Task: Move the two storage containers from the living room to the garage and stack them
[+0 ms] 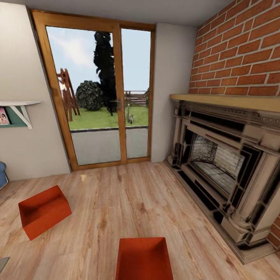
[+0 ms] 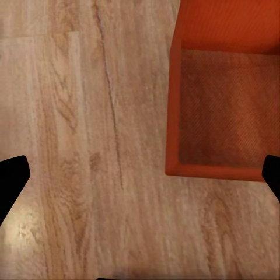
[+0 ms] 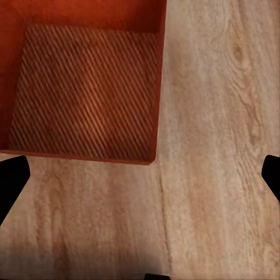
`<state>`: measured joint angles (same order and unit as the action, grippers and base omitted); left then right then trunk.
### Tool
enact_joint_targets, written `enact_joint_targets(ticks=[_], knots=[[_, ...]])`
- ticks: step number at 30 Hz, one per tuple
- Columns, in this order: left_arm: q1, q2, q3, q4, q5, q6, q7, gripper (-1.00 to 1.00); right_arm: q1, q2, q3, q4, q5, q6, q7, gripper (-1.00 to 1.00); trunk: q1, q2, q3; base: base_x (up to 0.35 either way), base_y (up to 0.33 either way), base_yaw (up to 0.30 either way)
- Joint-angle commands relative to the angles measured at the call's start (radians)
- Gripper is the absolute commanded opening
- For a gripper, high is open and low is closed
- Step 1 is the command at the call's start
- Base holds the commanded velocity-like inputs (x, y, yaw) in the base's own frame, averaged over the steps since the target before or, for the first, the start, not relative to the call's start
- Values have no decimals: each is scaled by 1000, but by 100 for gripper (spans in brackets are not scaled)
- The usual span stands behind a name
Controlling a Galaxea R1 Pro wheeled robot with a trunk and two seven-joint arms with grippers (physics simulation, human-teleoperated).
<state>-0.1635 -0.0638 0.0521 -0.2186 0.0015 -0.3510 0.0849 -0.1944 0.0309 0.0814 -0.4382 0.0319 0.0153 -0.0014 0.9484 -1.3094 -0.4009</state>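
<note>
Living room, wood floor | near bin (image 1: 143,258) at your base, far bin (image 1: 43,210) left | left claw (image 2: 140,175) and right claw (image 3: 140,175) apart, empty | step: first pickup, judged | next: straddle near bin's walls.

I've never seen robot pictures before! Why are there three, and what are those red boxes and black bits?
A robot on wheels took them. The big picture comes from its head camera: two red storage containers, one near and one further left, sit on the wooden floor by a fireplace and glass door. The other two come from cameras on its wrists, looking down at a container. The black bits are the fingertips of its open jaws. Nothing is held yet.
</note>
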Motion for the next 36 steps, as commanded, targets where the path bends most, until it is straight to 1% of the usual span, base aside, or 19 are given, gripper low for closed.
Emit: enact_joint_targets(ticks=[1,3,11,14,18,26,36], knots=[[-1,-1,5,1,0,-4,-1,100,0,0,1,-1,3,2,0,100,0,-1,-1,0,27,-1],[-1,-1,5,1,0,-4,-1,100,0,0,1,-1,4,2,0,100,0,-1,-1,102,12,0],[-1,-1,5,1,0,-3,-1,100,0,0,1,0,4,2,0,100,0,-1,-1,294,2,0],[-1,-1,5,1,0,-3,-1,100,0,0,1,0,3,2,0,100,0,-1,-1,166,0,0],[-1,-1,5,1,0,-3,-1,100,0,0,1,0,3,2,0,100,0,-1,-1,40,0,-7],[-1,-1,5,1,0,-3,-1,100,0,0,1,0,3,2,0,100,0,-1,1,8,0,-127],[-1,-1,5,1,0,-3,-1,100,0,0,1,0,3,2,0,100,0,-1,2,1,0,-21]])
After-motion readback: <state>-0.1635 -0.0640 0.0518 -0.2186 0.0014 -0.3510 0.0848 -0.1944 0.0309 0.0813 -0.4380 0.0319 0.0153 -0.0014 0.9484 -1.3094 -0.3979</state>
